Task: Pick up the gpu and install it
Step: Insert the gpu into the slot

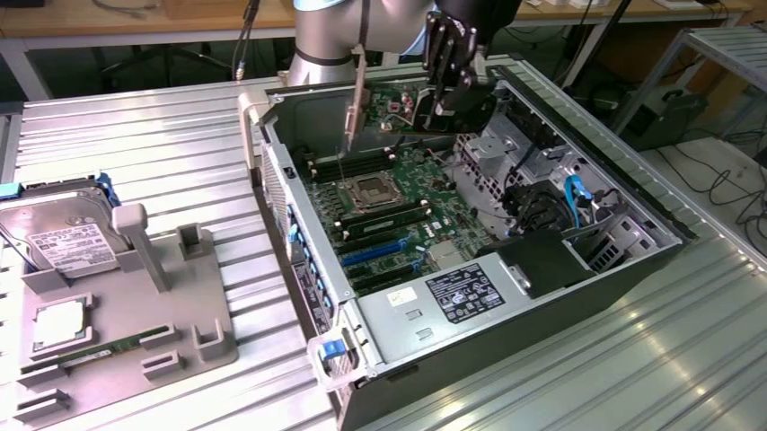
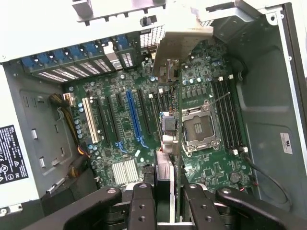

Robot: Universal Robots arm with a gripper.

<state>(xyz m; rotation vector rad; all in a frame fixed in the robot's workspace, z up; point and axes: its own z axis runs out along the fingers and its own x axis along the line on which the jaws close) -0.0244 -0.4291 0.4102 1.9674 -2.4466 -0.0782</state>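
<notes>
The gpu (image 1: 401, 115), a green card with a silver end bracket (image 1: 355, 112), hangs on edge above the motherboard (image 1: 396, 211) inside the open computer case (image 1: 623, 202). My gripper (image 1: 446, 101) is shut on the card's upper edge. In the wrist view the gpu (image 2: 169, 143) runs edge-on away from my gripper (image 2: 168, 194), its bracket (image 2: 184, 45) toward the case's slotted rear wall. The card hovers between the blue expansion slot (image 2: 134, 120) and the CPU socket (image 2: 199, 129), clear of the board.
A power supply (image 1: 462, 296) fills the near end of the case. On the exterior view's left, a grey fixture (image 1: 156, 314) on the ribbed metal table holds a hard drive (image 1: 60, 238), a processor (image 1: 57, 325) and a memory stick (image 1: 102, 350). Cables (image 1: 576, 202) crowd the drive bay.
</notes>
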